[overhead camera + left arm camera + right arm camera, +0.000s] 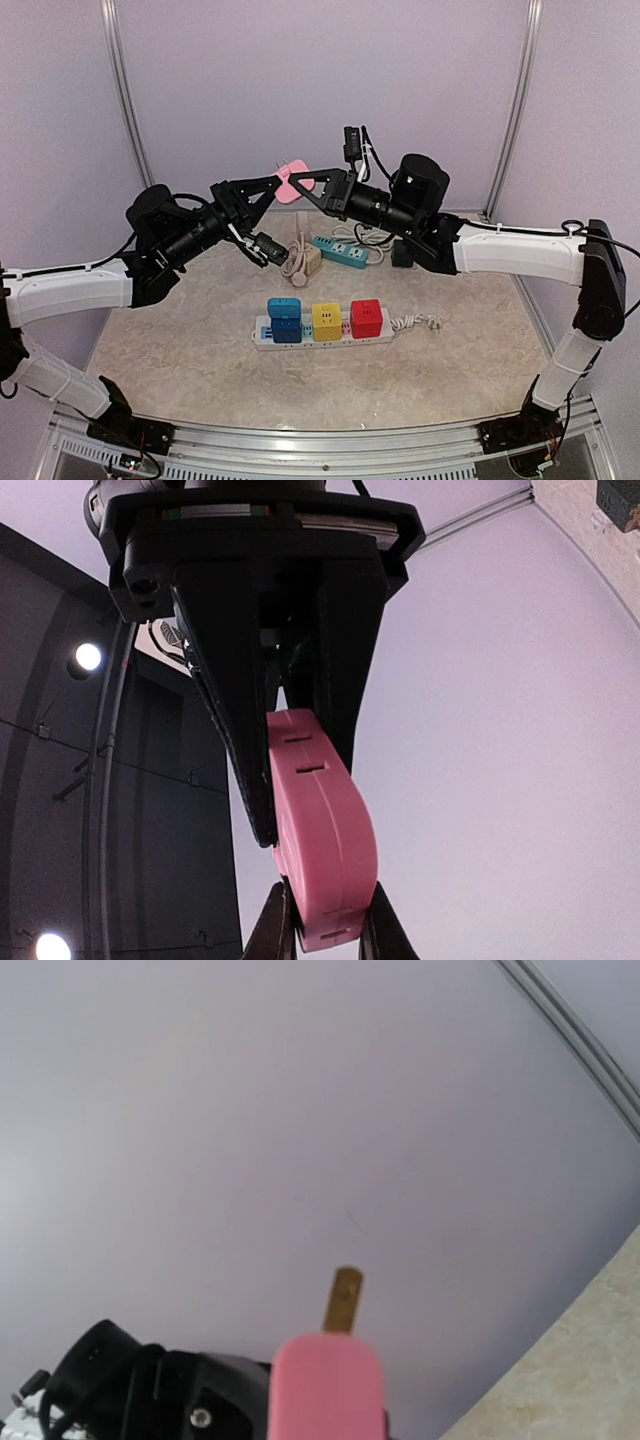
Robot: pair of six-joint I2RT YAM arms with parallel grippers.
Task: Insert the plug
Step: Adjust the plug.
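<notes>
A flat pink plug (291,183) hangs in the air above the back of the table, between both arms. My left gripper (276,186) is shut on its left end, and my right gripper (306,182) is shut on its right end. In the left wrist view the pink plug (318,830) runs from my own fingertips (378,935) at the bottom up into the right gripper's black fingers (235,740). The right wrist view shows the pink plug (326,1390) end-on with one brass prong (343,1300) pointing up; my right fingers are hidden there.
A white power strip (262,335) lies mid-table carrying a blue cube adapter (284,318), a yellow one (326,320) and a red one (366,317). Behind it are a teal power strip (340,252) and a beige corded plug (300,260).
</notes>
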